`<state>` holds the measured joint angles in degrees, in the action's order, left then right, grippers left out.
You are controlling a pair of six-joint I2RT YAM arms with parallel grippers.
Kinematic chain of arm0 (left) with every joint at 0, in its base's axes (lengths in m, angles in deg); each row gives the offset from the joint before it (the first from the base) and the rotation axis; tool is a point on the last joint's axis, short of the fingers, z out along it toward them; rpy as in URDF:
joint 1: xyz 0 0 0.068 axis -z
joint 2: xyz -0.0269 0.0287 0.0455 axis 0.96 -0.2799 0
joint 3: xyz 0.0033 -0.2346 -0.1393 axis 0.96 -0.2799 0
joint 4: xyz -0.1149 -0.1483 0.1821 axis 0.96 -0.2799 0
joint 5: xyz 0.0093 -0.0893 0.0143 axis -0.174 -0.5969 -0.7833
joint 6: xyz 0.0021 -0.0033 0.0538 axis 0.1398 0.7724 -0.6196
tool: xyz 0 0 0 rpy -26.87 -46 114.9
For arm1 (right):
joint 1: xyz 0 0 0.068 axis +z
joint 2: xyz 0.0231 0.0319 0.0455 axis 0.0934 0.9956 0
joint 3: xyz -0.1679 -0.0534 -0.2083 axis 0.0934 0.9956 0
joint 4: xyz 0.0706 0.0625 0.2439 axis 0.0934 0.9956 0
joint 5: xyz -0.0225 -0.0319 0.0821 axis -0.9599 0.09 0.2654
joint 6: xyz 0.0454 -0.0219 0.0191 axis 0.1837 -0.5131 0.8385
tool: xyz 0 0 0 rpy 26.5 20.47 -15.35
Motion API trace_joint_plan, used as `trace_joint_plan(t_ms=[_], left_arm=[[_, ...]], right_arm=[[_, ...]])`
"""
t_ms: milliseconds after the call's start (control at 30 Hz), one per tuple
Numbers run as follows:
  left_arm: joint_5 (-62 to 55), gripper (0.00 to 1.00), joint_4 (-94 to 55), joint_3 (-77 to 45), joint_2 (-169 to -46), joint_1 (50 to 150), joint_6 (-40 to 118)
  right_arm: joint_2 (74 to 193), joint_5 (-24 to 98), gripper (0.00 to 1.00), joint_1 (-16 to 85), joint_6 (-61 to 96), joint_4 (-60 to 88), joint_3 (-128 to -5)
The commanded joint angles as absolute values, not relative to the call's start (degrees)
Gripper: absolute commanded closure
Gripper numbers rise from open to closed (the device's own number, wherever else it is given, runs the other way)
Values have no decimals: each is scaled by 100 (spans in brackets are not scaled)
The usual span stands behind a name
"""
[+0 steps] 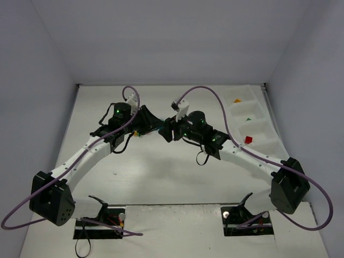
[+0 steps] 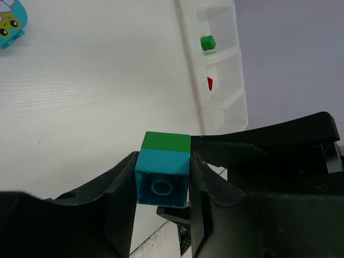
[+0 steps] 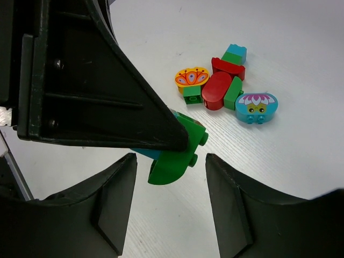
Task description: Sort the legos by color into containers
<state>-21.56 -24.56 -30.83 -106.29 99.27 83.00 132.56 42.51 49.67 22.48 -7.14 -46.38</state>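
The left gripper (image 2: 163, 161) is clamping its fingers on a teal-blue lego (image 2: 161, 183) that is carrying a green lego (image 2: 166, 142), low in the centre of its wrist view. The right gripper (image 3: 171, 159) is hovering with its fingers apart on either side of that green piece. Loose legos (image 3: 226, 88) are lying in the upper right of the right wrist view. The tray (image 2: 217, 55), in the upper right of the left wrist view, is holding a green brick (image 2: 207, 43) and a red brick (image 2: 210, 83) in neighbouring compartments.

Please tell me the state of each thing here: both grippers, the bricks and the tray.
Left gripper: shut on the joined bricks.
The joined bricks: teal and green, stuck together, gripped.
Right gripper: open, fingers either side of the joined bricks.
Tray: green brick and red brick in separate compartments.
Loose bricks: heaped on the table.
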Motion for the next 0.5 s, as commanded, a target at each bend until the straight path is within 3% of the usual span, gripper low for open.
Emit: trace_joint_plan(t_ms=[0,267,333,367,467], left_arm=[[-2193,100,-2144,-2825,-10347,9959,8161],[-2290,100,-2144,-2922,-10276,9976,8144],[-2333,100,-2346,-2974,-10233,9985,8135],[-2334,100,-2347,-2974,-10224,9985,8135],[-2412,100,-2434,-3009,-10215,9985,8109]], right_arm=[[13199,4233,50,4992,2141,-1003,-4840],[13322,4136,63,4992,2044,-1038,-4858],[13304,4075,76,4992,2000,-1073,-4832],[13304,4074,76,4992,1974,-1090,-4823],[13269,3961,98,4992,1895,-1108,-4796]])
